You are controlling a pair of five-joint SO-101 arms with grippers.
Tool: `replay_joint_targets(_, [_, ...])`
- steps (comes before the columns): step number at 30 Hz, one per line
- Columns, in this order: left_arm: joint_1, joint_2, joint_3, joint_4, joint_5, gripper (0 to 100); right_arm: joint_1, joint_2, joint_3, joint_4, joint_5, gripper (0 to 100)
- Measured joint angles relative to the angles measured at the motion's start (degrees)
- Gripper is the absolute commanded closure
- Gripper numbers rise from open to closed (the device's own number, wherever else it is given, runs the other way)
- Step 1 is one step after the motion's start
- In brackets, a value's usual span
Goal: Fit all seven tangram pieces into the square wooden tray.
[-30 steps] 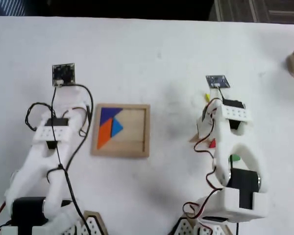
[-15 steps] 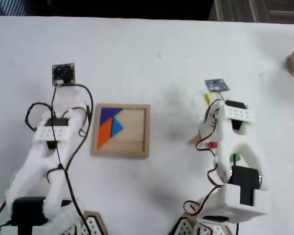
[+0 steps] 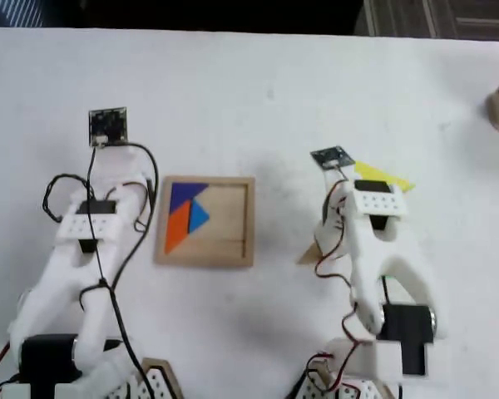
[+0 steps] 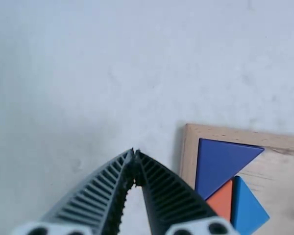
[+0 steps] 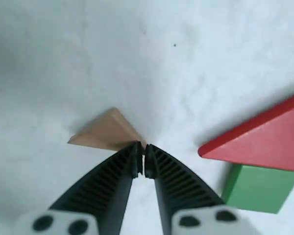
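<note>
The square wooden tray [image 3: 250, 221] lies on the white table [image 3: 266, 100] between the two arms, closer to the left arm. Three pieces sit in its left part: a dark blue triangle [image 3: 185, 195], an orange piece [image 3: 176, 231] and a light blue triangle [image 3: 198, 216].

The left gripper [image 4: 135, 159] is closed with nothing between its fingers and hangs over bare table just beside a tray corner.

The right gripper [image 5: 142, 159] is closed and empty, with its tips at the edge of a tan triangle [image 5: 108, 132].

A red triangle [image 5: 264, 142] and a green block [image 5: 259, 188] lie just beside each other near it. A yellow piece [image 3: 382, 176] lies partly under the right arm.
</note>
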Motion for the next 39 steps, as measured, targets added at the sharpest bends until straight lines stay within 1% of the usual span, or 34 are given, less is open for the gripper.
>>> replay_joint_targets(2, [0.0, 0.0, 0.0, 0.0, 0.0, 98, 1.1, -3.2, 1.7, -1.0, 0.3, 94.1])
replay_joint_targets(4, [0.0, 0.0, 0.0, 0.0, 0.0, 98, 0.6, -6.1, 3.7, -2.0, 1.2, 88.5])
replay_joint_targets(7, [0.0, 0.5, 0.0, 0.0, 0.0, 98, -3.4, -8.7, 6.6, -2.2, 5.2, 81.9])
replay_joint_targets(9, [0.0, 0.5, 0.0, 0.0, 0.0, 98, -6.4, -9.1, 7.0, -2.4, 7.5, 81.1])
replay_joint_targets(12, [0.0, 0.5, 0.0, 0.0, 0.0, 98, -9.0, -9.2, 7.3, -2.4, 13.9, 80.4])
replay_joint_targets(13, [0.0, 0.5, 0.0, 0.0, 0.0, 98, -9.8, -9.2, 7.3, -2.4, 16.3, 78.7])
replay_joint_targets(16, [0.0, 0.5, 0.0, 0.0, 0.0, 98, -11.3, -9.3, 7.3, -2.4, 23.9, 67.6])
replay_joint_targets(18, [0.0, 0.5, 0.0, 0.0, 0.0, 98, -11.3, -9.3, 7.3, -1.1, 30.3, 62.6])
replay_joint_targets(22, [0.0, 0.5, 0.0, 0.0, 0.0, 98, -11.2, -9.2, 7.3, 3.8, 48.5, 62.3])
replay_joint_targets(23, [0.0, 0.5, 0.0, 0.0, 0.0, 98, -10.9, -8.9, 7.3, 4.3, 52.1, 62.8])
replay_joint_targets(25, [0.0, 0.5, 0.0, 0.0, 0.0, 98, -10.0, -8.0, 7.2, 4.7, 55.7, 66.6])
replay_joint_targets(29, [0.0, 0.5, 0.0, 0.0, 0.0, 98, -10.2, -5.1, 7.2, 4.5, 58.2, 79.3])
replay_joint_targets(31, [0.0, 0.5, 0.0, 0.0, 0.0, 98, -10.1, -3.3, 7.2, 2.4, 58.4, 83.0])
replay_joint_targets(35, [0.0, 0.5, 0.0, 0.0, 0.0, 98, -9.9, -1.1, 5.1, -1.1, 58.5, 81.1])
replay_joint_targets(39, [0.0, 0.5, 0.0, 0.0, 0.0, 98, -9.8, -0.4, 4.0, -0.9, 58.5, 76.8])
